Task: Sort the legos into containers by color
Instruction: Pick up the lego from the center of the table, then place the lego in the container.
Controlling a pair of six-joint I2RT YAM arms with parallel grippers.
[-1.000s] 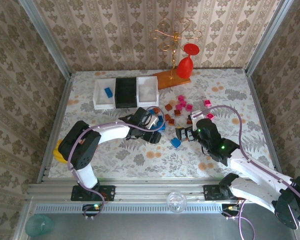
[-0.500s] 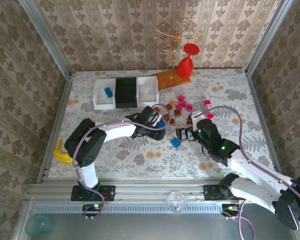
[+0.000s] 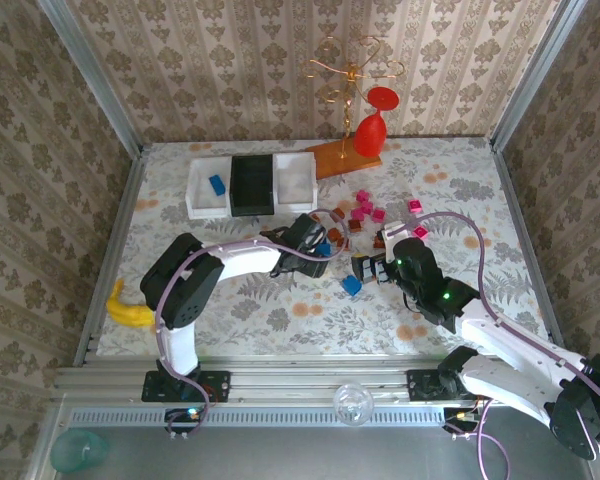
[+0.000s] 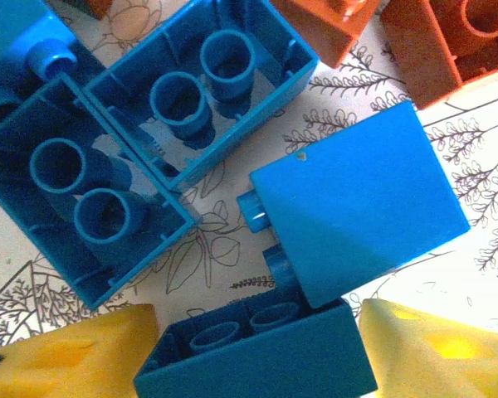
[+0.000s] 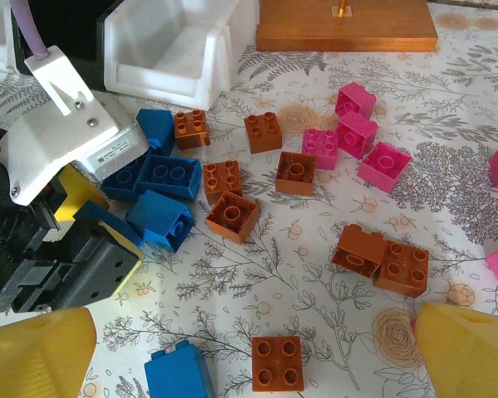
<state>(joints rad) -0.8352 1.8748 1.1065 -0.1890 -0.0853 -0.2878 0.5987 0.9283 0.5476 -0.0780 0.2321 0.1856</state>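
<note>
Many bricks are scattered on the table. Nearest, the right gripper is spread wide above them, nothing held. The left gripper is closing around a blue brick. Farther back, three bins are lined up, another blue piece lying in the leftmost white bin.

A yellow banana toy lies at the near left edge of the table, which has a pale cloth printed with flowers. At the far side, right of centre, a wooden base sits at a slant. A gold wire stand rises from it, and a red goblet hangs upside down against the stand. Patterned wallpaper covers the walls. A metal rail runs along the near edge, with a clear dome on it. A teal object sits at the near left corner.
</note>
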